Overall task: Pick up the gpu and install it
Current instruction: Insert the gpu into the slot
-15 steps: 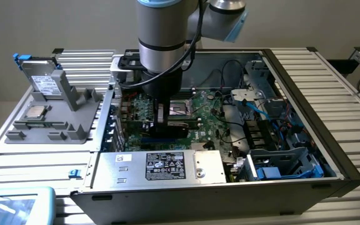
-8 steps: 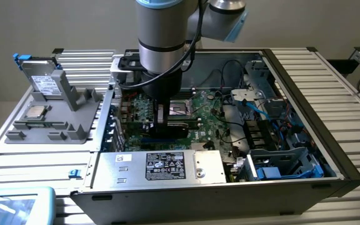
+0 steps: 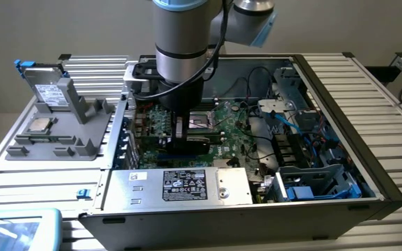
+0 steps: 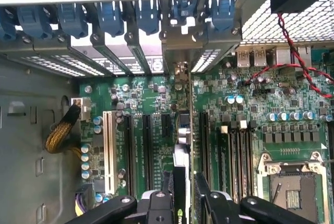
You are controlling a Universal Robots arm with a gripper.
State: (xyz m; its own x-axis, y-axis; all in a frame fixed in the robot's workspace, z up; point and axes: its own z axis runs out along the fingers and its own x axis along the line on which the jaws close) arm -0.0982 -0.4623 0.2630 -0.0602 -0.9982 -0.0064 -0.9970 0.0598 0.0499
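The gpu (image 3: 208, 140) stands on edge low inside the open computer case (image 3: 341, 130), over the green motherboard's (image 3: 237, 119) expansion slots. My gripper (image 3: 185, 137) reaches straight down from the arm and is shut on the card's upper edge. In the wrist view the gpu (image 4: 182, 130) appears edge-on, running from between my fingers (image 4: 166, 195) to its silver bracket (image 4: 180, 70) at the case's rear slot openings. My gripper (image 4: 183, 190) clamps the card from both sides. Whether the card's connector sits fully in the slot I cannot tell.
A silver power supply (image 3: 180, 185) lies at the case's near side, and a drive cage with blue parts (image 3: 320, 183) is on the exterior view's right. A grey fixture (image 3: 75, 125) outside the case holds a drive with blue clips (image 3: 47, 89). The CPU socket (image 4: 292, 192) and cables (image 4: 297, 62) lie beside the slots.
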